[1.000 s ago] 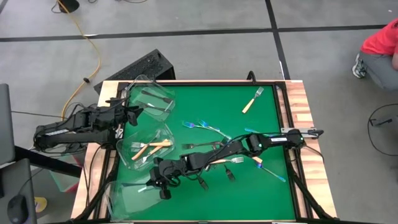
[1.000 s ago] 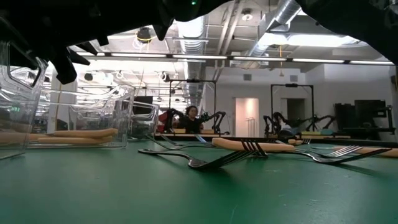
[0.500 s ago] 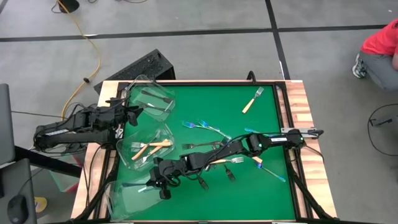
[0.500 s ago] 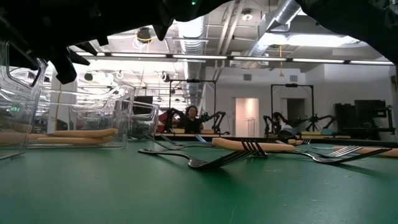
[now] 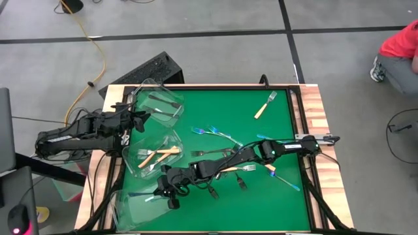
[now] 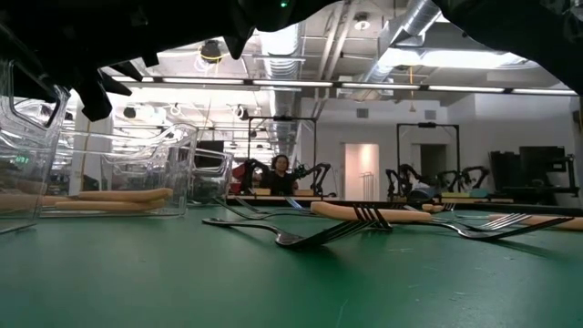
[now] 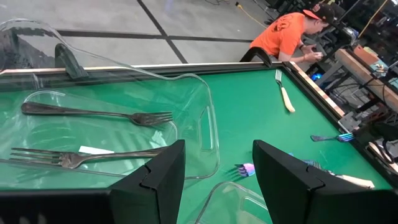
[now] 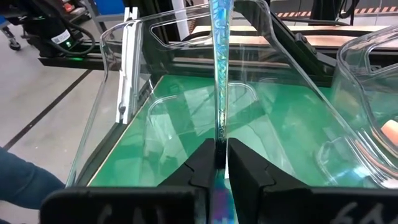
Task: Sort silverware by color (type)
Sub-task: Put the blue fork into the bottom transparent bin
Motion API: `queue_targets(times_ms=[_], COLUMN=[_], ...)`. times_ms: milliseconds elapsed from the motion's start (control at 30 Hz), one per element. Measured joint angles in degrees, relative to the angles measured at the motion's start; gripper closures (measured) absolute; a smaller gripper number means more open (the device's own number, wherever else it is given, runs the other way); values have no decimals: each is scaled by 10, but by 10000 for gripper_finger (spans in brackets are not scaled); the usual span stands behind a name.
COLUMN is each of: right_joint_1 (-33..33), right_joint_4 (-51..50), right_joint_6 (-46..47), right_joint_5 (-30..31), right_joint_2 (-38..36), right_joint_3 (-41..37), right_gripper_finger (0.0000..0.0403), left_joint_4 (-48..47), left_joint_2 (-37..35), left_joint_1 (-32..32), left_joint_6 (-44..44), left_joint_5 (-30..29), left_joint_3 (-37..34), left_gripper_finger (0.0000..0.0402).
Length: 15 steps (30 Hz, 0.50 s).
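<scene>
Nothing has visibly moved since one second ago.
The right gripper (image 8: 216, 163) grasps the iridescent fork (image 8: 218, 74) between its fingers, long axis pointing straight away over the near clear tub (image 5: 134, 205). Only the wrist view shows this grip. The left gripper (image 7: 217, 174), fingers apart, waits over the far tub (image 7: 199, 118).

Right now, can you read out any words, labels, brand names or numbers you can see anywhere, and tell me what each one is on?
No text can be read in any view.
White label under the clear tub holding two grey forks: too small to read.
Small sticker on the black gear off the table: blurred, unreadable.
</scene>
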Motion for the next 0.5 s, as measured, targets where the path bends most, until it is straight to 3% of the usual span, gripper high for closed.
queue_targets(times_ms=[500], right_joint_1=[-1], right_joint_4=[-4], right_joint_6=[4], right_joint_5=[2], right_joint_2=[-8], right_joint_3=[9], right_gripper_finger=[320], left_joint_4=[0], left_joint_2=[0], left_joint_1=[0], left_joint_6=[0], left_joint_5=[4], left_joint_3=[0], left_gripper_finger=[230])
